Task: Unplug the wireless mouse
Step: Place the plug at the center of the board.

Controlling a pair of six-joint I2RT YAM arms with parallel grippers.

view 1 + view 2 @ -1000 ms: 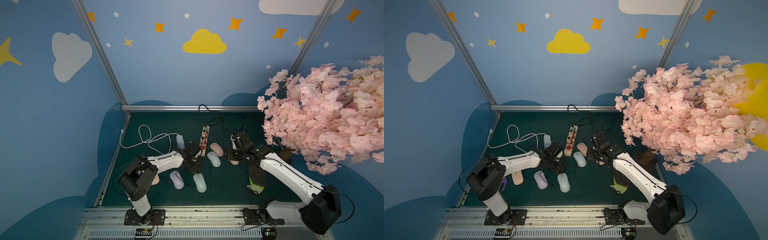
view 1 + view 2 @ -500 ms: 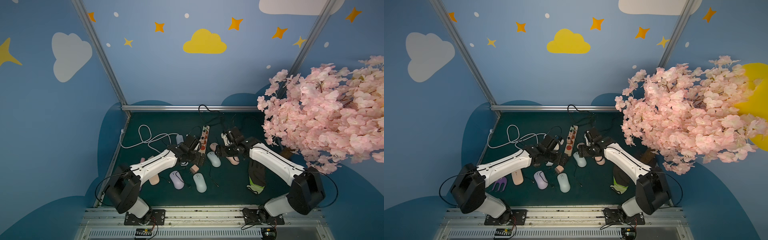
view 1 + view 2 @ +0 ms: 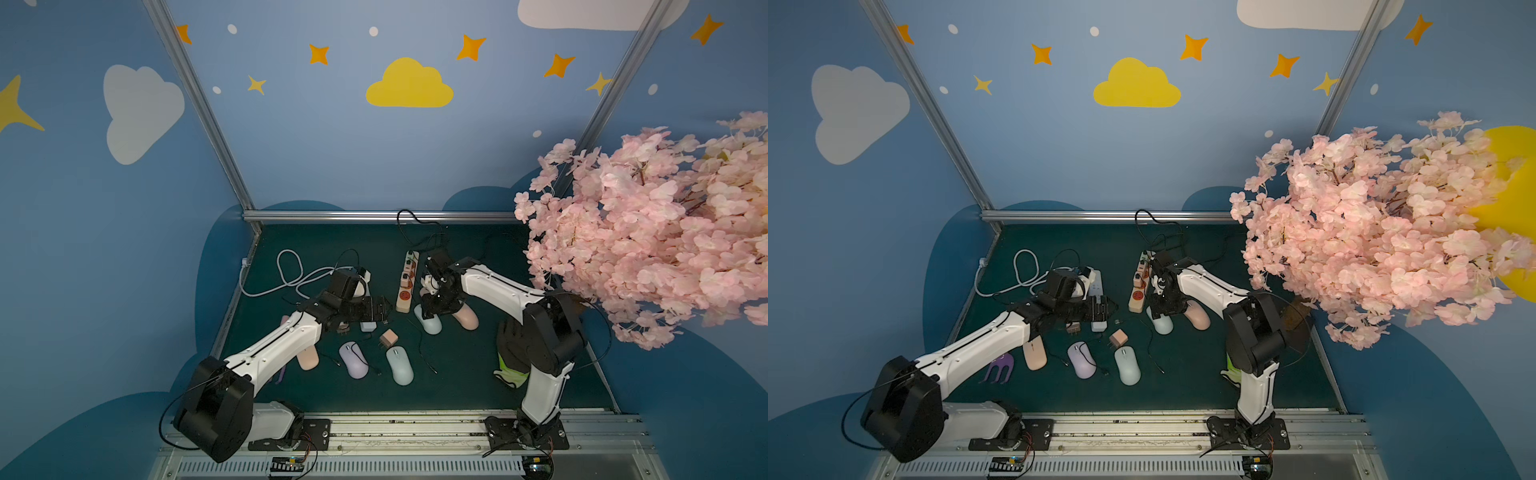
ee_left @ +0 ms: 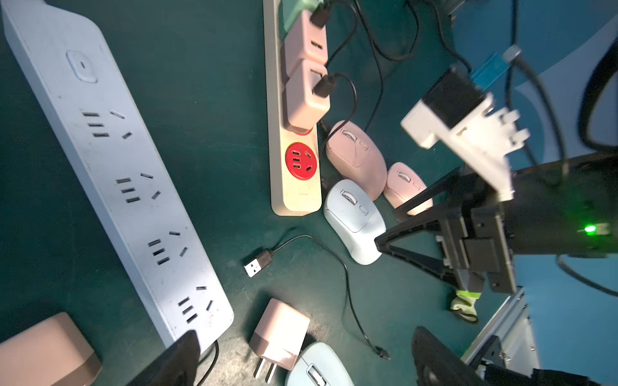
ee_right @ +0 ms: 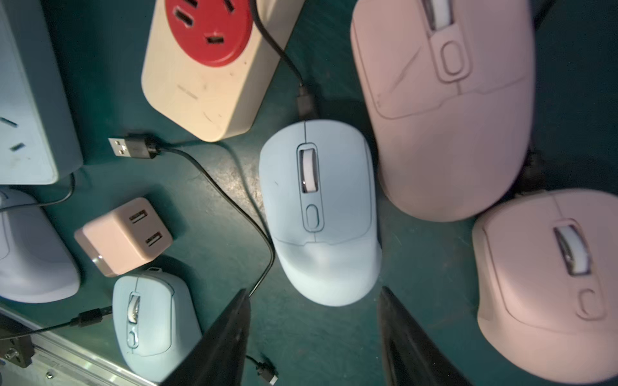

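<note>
Target is the light blue mouse (image 3: pixel 430 325). Both top views put it on the mat just off the near end of the beige power strip (image 3: pixel 405 286), with the right gripper (image 3: pixel 434 305) directly over it. The left gripper (image 3: pixel 380 309) hovers on the strip's other side, apart from the mouse.

Left wrist view: left gripper jaws are spread wide and empty. The loose pink charger (image 4: pixel 281 331) lies on the mat below and the white power strip (image 4: pixel 117 187) runs alongside. A thin cable (image 4: pixel 354 100) runs from a charger plugged into the beige strip towards the mouse's nose.

Right wrist view: right gripper jaws are apart and grip nothing, tips flanking the mouse's tail end. Can't confirm contact. The black plug (image 5: pixel 306 105) sits in the mouse's front edge, boxed in between the strip's corner and the big pink mouse (image 5: pixel 444 110).

My read: clamp the mouse across its flanks with the right. Bring the left onto the plug housing, not the wire, and pull straight along the mouse's long axis. There's little room at the nose, so sliding the mouse back first probably helps. A sideways yank risks dragging the strip.
</note>
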